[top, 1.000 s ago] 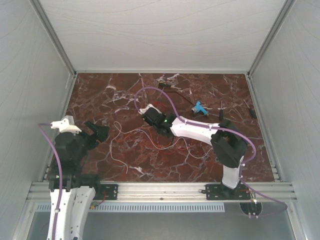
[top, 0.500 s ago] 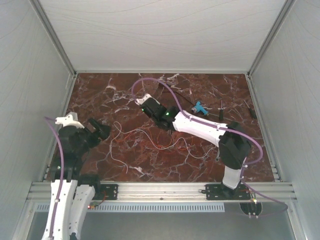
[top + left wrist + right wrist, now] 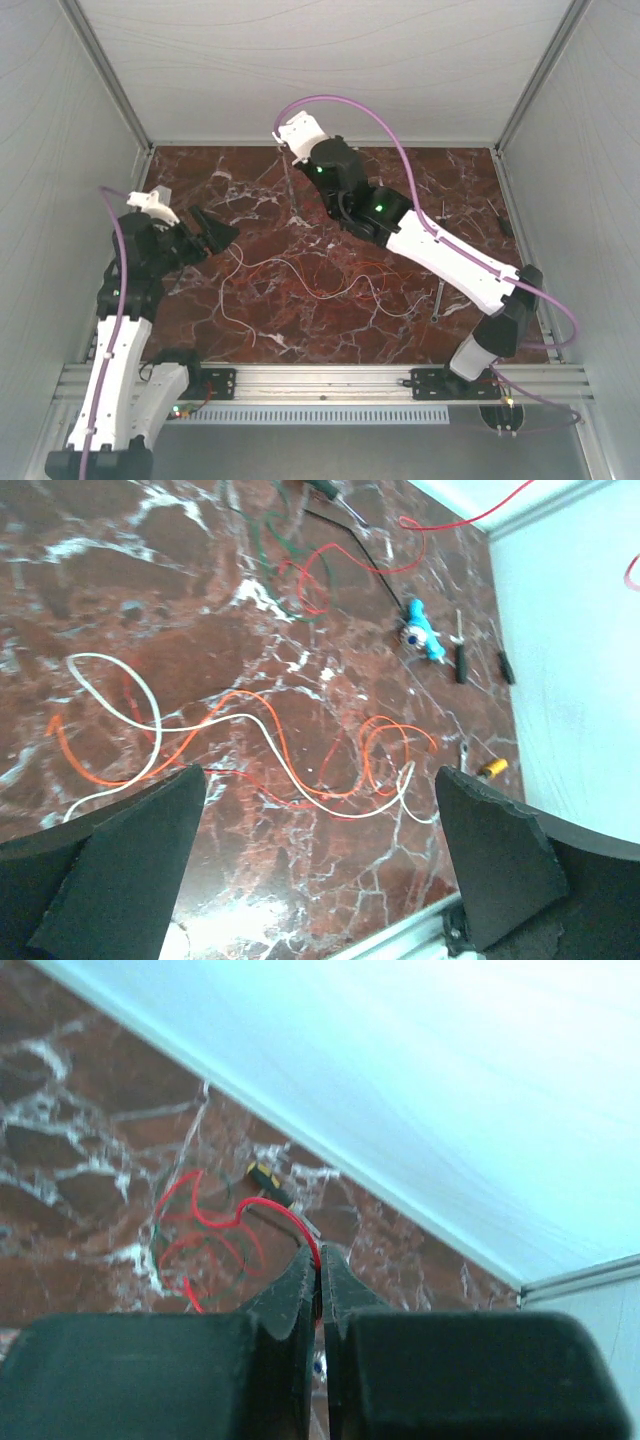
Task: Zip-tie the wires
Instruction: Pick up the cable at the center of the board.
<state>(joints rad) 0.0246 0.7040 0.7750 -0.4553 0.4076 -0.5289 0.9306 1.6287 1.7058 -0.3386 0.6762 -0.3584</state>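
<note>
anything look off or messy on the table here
The wires sprawl loose across the marble table, unbundled. One red strand rises off the table, apparently pinched in the shut right gripper near the back wall.

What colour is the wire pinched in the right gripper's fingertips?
Red wire, pinched by the right gripper; clearest in right wrist view.

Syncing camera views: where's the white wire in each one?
Top external: white wire mid-table, left of centre, between the arms.
Left wrist: looping across the centre-left.
Right wrist: not in it.
Shared landmark: red marble table.
</note>
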